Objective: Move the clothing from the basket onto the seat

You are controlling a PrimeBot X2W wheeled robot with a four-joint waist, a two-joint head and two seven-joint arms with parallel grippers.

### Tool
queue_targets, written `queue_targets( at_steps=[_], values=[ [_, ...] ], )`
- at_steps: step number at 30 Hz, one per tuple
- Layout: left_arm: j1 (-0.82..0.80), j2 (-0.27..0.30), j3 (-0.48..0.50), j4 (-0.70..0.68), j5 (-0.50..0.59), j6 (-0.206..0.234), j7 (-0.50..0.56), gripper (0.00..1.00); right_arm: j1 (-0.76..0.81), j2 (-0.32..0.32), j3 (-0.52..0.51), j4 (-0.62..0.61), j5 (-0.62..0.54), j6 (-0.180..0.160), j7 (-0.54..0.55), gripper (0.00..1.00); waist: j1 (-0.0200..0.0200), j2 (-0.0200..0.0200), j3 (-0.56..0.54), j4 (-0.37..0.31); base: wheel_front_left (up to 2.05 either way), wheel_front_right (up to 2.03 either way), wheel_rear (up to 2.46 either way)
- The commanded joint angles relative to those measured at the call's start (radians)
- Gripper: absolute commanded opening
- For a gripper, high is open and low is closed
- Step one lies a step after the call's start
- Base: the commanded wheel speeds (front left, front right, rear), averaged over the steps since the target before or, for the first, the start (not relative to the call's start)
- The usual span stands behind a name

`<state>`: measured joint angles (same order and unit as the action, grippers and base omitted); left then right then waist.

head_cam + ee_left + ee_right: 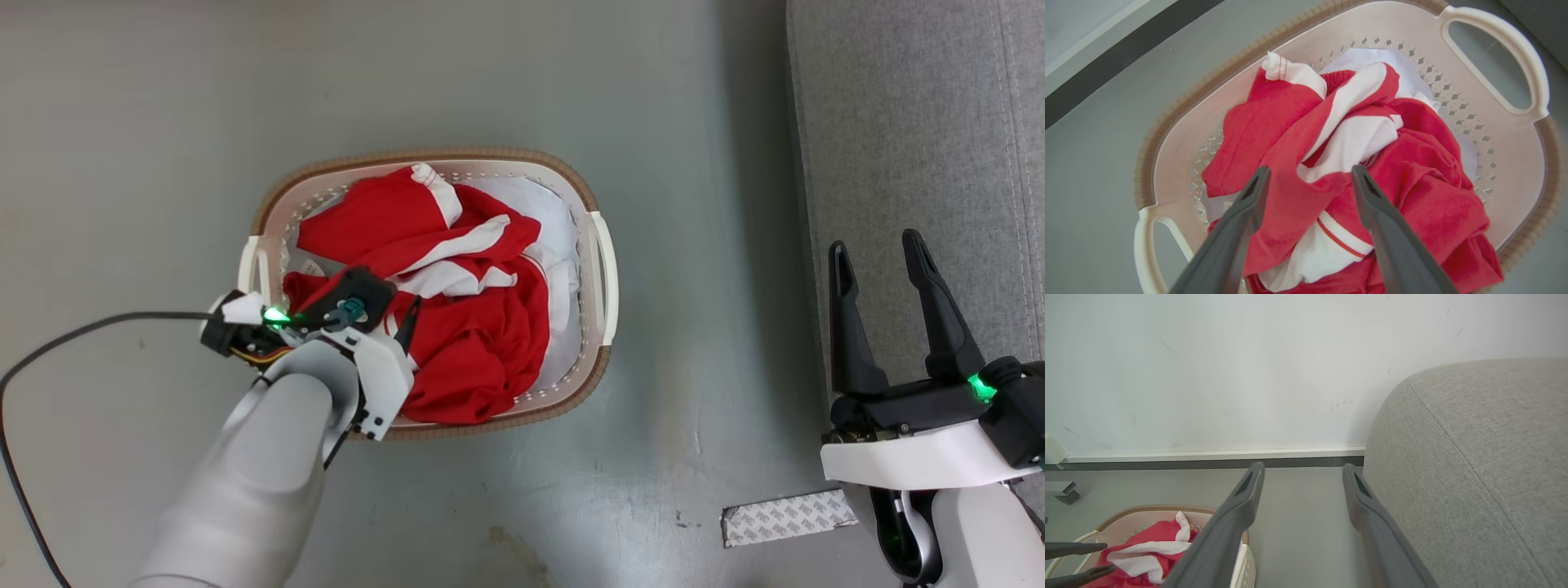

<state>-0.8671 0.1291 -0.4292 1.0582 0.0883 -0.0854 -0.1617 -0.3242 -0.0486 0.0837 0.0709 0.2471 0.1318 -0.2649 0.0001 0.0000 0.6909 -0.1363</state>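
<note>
The basket (602, 278) stands on the grey floor, holding a crumpled heap of red clothing (465, 343) with white stripes. My left gripper (1310, 173) hangs open just above the heap (1425, 188), a red fold lying between its fingers but not pinched. In the head view that gripper (400, 314) dips over the basket's near-left side. My right gripper (880, 249) is open and empty over the left edge of the grey seat (914, 122). In the right wrist view the gripper (1303, 468) points at the wall, with the seat (1474, 457) at right and the basket (1155, 509) at lower left.
A white cloth (551, 216) lines the basket under the red garments. A strip of patterned tape (788, 518) lies on the floor near the seat's base. A black cable (49, 351) loops over the floor at left. A wall with a dark skirting (1208, 462) stands beyond.
</note>
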Motion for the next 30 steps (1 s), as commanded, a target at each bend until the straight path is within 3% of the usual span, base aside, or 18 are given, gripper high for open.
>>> queue_targets(
  at_steps=[1, 21, 22, 24, 30],
  values=[
    [-0.013, 0.01, -0.001, 0.008, 0.011, -0.001, -0.011, 1.0, -0.008, -0.003, 0.0, -0.002, 0.008, -0.002, 0.001, 1.0, -0.0001, 0.0, 0.003, -0.002, 0.0, 0.0, 0.0],
    [-0.125, 0.022, -0.056, 0.134, -0.009, -0.025, -0.054, 1.0, -0.028, -0.003, 0.013, -0.018, 0.025, -0.002, 0.001, 1.0, -0.0001, 0.0, 0.087, -0.043, 0.0, 0.0, 0.0],
    [-0.128, 0.022, -0.059, 0.139, -0.011, -0.025, -0.057, 0.89, -0.03, -0.003, 0.015, -0.018, 0.026, -0.002, 0.001, 1.0, -0.0001, 0.0, 0.089, -0.044, 0.0, 0.0, 0.0],
    [-0.137, 0.019, -0.068, 0.138, -0.012, -0.027, -0.067, 0.0, -0.035, -0.003, 0.017, -0.018, 0.028, -0.002, 0.001, 1.0, -0.0001, 0.0, 0.094, -0.047, 0.0, 0.0, 0.0],
    [-0.137, 0.002, -0.076, 0.127, -0.033, -0.035, -0.091, 0.0, -0.043, -0.003, 0.015, -0.001, 0.034, -0.002, 0.001, 1.0, -0.0001, 0.0, 0.072, -0.042, 0.0, 0.0, 0.0]
  ],
)
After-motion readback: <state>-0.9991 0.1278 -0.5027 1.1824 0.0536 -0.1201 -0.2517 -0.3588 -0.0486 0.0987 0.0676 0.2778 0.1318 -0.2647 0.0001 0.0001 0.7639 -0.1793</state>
